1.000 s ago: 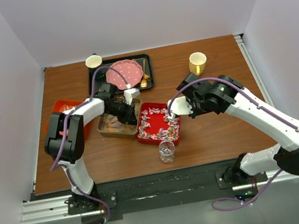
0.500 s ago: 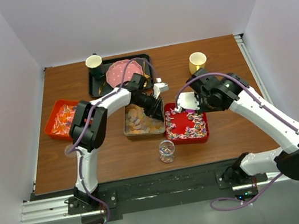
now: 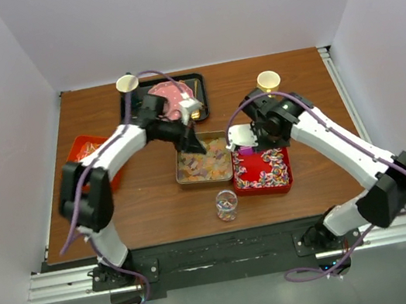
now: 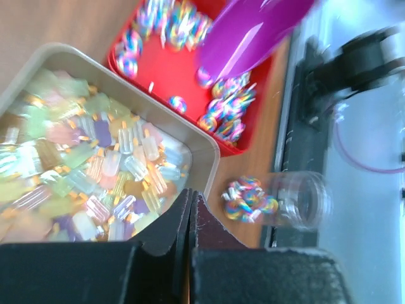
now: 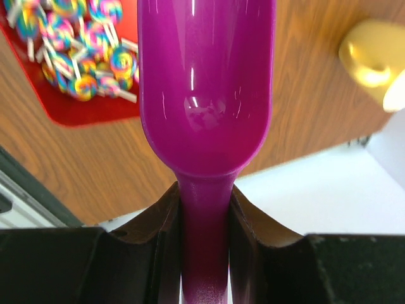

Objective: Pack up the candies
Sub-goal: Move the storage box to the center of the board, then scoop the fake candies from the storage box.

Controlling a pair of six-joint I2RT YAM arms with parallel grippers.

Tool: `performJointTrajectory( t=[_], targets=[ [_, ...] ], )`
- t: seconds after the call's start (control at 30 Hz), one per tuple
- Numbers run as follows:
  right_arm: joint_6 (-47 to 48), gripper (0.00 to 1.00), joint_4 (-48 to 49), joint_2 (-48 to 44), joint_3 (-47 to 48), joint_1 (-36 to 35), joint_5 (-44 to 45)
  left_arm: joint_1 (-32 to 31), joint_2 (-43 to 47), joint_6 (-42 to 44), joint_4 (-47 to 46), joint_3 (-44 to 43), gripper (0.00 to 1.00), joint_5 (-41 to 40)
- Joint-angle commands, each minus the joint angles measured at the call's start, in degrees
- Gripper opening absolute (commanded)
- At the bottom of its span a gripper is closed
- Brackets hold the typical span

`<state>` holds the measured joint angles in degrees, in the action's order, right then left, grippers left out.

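Note:
Pastel gummy candies fill a metal tin (image 3: pixel 203 161) (image 4: pixel 82 171) at mid table. Swirled candies lie in the red tray (image 3: pixel 263 171) (image 4: pixel 166 75) (image 5: pixel 88 107) right beside it, and a few sit in the small glass jar (image 3: pixel 226 204) (image 4: pixel 281 204) in front. Orange candies are in the orange tray (image 3: pixel 85 151) at the left, partly hidden by my left arm. My left gripper (image 3: pixel 191 142) (image 4: pixel 190 195) is shut and empty over the tin's far left edge. My right gripper (image 3: pixel 251 137) (image 5: pixel 205 202) is shut on the handle of the empty purple scoop (image 3: pixel 244 148) (image 5: pixel 205 82) (image 4: pixel 253 31) above the red tray's far edge.
At the back, a black tray (image 3: pixel 197 82) holds a pink dotted plate (image 3: pixel 165 95) and a gold spoon. One paper cup (image 3: pixel 126 83) stands at its left corner, and a yellow cup (image 3: pixel 267 80) (image 5: pixel 373 57) stands behind my right arm.
The tin and red tray have slid to the right, now side by side behind the jar. My left gripper has closed and swung right with them. The right gripper with the scoop moved down.

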<state>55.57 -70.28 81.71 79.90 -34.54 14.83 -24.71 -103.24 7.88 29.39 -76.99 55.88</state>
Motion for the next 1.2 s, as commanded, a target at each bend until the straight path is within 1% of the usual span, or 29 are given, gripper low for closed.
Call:
performJointTrajectory(
  t=[0.0,0.03,0.07,0.1,0.13,0.17,0.37,0.4,0.47,0.6,0.63,0.67,0.7,0.73,0.77,0.8,0.83,0.87,0.9,0.93,0.97,1.0,1.03,1.07,1.1,1.13,1.17],
  targets=[
    [1.03,0.00,3.05,4.59,8.24,-0.17,-6.55,3.61,7.35,-4.96,-7.05,5.26,0.00,13.45],
    [0.94,0.00,2.70,5.47,9.39,-0.26,-8.57,3.62,7.87,-6.20,-9.76,6.40,0.00,16.69],
    [1.20,0.00,2.61,6.78,11.05,-1.04,-9.20,3.62,8.05,-7.43,-11.53,7.02,0.00,18.11],
    [1.64,0.00,2.61,7.14,11.50,-1.57,-9.73,3.62,8.06,-11.79,-13.46,7.55,0.00,19.17],
    [2.08,0.00,3.39,7.41,11.86,-2.19,-9.99,3.62,7.79,-12.97,-16.18,8.08,0.00,19.79],
    [2.17,0.00,3.66,8.10,12.64,-2.80,-10.52,3.62,7.62,-13.67,-16.46,8.00,0.00,19.45],
    [3.58,0.00,1.38,9.43,17.30,-9.65,-14.65,3.62,4.54,-13.77,-16.64,7.21,0.00,16.72],
    [3.84,0.00,1.11,9.08,17.83,-10.36,-16.92,3.62,4.37,-13.59,-16.64,7.21,0.00,16.37],
    [3.15,0.00,1.28,8.64,19.15,-11.85,-18.78,3.70,3.92,-12.63,-15.59,7.29,0.00,15.67],
    [-0.37,0.00,1.20,9.26,22.75,-11.95,-22.90,3.88,4.71,-10.87,-14.45,9.31,0.00,14.35],
    [-0.46,0.00,1.55,8.99,22.93,-11.95,-23.09,4.84,5.50,-10.61,-13.14,9.84,0.00,12.61],
    [-0.46,0.00,1.90,8.73,22.67,-11.95,-22.83,5.54,6.29,-10.17,-12.43,10.45,0.03,11.11],
    [0.67,0.00,1.90,8.47,22.41,-11.86,-21.52,6.51,7.34,-10.08,-11.64,12.20,0.09,9.09],
    [1.81,0.00,1.64,8.20,21.36,-11.69,-20.73,8.95,10.14,-10.16,-11.02,13.69,0.14,5.25],
    [3.04,0.00,1.29,8.11,20.39,-11.16,-19.94,10.37,11.99,-10.51,-11.02,15.28,0.25,3.12],
    [5.84,0.00,0.85,8.03,19.60,-10.72,-18.97,11.78,14.10,-10.78,-11.37,19.38,0.30,0.49],
    [7.34,0.00,0.67,8.55,18.38,-10.11,-17.92,13.96,18.73,-10.87,-12.76,21.77,0.35,-2.85],
    [8.75,0.00,0.24,9.07,18.10,-9.06,-17.04,14.68,21.21,-9.82,-13.04,23.97,0.43,-4.27],
    [11.29,0.00,-0.55,9.77,18.19,-8.70,-16.24,14.69,23.59,-8.94,-13.04,27.73,0.48,-6.37],
    [12.36,0.00,-0.82,10.83,19.06,-8.26,-14.93,14.69,28.40,-8.67,-14.17,29.86,0.53,-10.22],
    [13.24,0.00,-1.08,13.10,20.11,-7.56,-14.83,14.69,30.80,-9.63,-15.31,31.88,0.66,-12.61],
    [15.16,0.00,-2.30,14.60,21.34,-7.55,-13.44,14.69,33.17,-9.38,-16.54,36.25,0.70,-13.77],
    [16.14,0.00,-3.01,16.18,24.48,-7.29,-12.47,14.60,36.93,-8.94,-19.51,38.39,0.72,-13.34],
    [17.02,0.00,-3.28,19.24,25.99,-7.29,-10.72,14.34,38.54,-8.33,-20.59,40.41,0.73,-13.95],
    [18.85,0.00,-4.24,20.75,27.66,-7.38,-9.74,14.16,39.77,-9.45,-21.38,43.13,0.73,-15.95],
    [19.83,0.00,-4.95,22.25,30.99,-7.29,-8.78,14.08,41.44,-10.68,-24.26,44.63,0.73,-17.71],
    [20.97,0.00,-5.82,25.31,32.59,-7.38,-6.50,13.55,41.72,-11.13,-24.98,45.43,0.72,-18.34]
  ],
)
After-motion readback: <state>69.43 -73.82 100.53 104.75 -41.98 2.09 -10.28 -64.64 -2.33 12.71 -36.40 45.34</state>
